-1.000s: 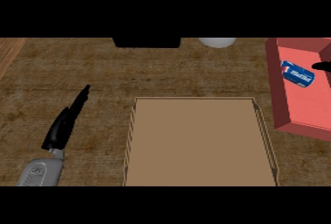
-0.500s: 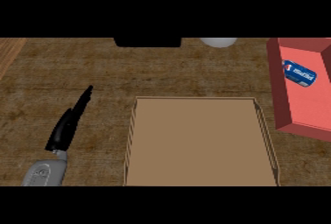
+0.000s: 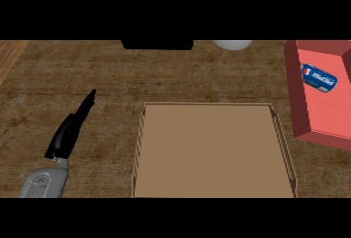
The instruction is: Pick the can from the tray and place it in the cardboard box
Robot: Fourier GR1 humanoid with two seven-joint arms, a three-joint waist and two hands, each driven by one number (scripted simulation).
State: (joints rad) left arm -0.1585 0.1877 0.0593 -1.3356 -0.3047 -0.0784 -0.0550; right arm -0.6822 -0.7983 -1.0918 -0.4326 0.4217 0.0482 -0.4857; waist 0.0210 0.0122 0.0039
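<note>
A blue can with a white label lies on its side on the red tray at the right edge. The open cardboard box sits in the middle of the wooden counter with nothing inside it. My left hand rests at the lower left, fingers straight and pointing up, well to the left of the box. No fingers touch the can. My right hand does not show in this view.
A black object and a white rounded object sit at the counter's far edge. A lighter wooden strip runs along the far left. Bare counter lies between the box and the far edge.
A dark shape beside the can at the right edge a second ago is gone. The view has shifted slightly, so the can shows a little more to the right. The left hand barely moved.
</note>
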